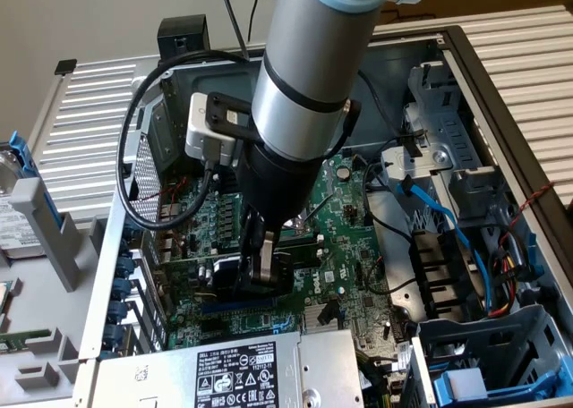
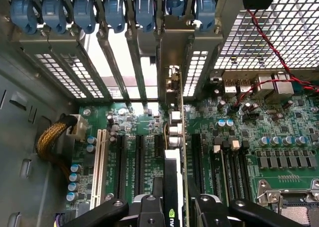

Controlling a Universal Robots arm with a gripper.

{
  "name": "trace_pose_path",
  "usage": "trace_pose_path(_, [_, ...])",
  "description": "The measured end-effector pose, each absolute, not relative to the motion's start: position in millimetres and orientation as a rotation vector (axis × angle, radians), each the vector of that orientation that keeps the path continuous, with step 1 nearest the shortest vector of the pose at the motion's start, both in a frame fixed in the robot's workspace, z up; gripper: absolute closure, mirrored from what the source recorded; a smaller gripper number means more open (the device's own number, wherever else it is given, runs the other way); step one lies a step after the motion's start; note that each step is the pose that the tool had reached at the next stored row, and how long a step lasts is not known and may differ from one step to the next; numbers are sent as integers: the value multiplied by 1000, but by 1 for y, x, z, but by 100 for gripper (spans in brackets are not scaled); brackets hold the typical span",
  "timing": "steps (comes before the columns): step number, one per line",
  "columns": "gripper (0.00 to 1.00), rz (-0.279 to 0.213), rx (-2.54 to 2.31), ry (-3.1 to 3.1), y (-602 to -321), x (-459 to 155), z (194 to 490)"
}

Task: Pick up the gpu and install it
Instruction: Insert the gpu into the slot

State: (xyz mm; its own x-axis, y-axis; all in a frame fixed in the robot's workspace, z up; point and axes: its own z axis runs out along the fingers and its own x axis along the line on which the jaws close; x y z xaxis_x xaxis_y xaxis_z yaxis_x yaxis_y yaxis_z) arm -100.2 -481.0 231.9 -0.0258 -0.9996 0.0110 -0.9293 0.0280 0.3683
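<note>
Closest to my wrist camera, the gripper [image 2: 177, 209] pinches the gpu [image 2: 172, 179] by both faces. It stands on edge over the motherboard [image 2: 279, 137] slots, its bracket against the case's rear openings. In my exterior view the power supply [image 1: 134, 381] lies at six o'clock from the grip.

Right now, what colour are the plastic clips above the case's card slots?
Blue. The clips show best in the wrist view.

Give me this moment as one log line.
gripper: shut on gpu | gpu: on edge at motherboard slots | bracket: at rear slot opening | seated: cannot tell
</note>
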Motion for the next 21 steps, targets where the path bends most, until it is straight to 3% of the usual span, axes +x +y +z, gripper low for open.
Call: trace_pose_path(21, [71, -372, 2008, -2014, -480, -100, 233])
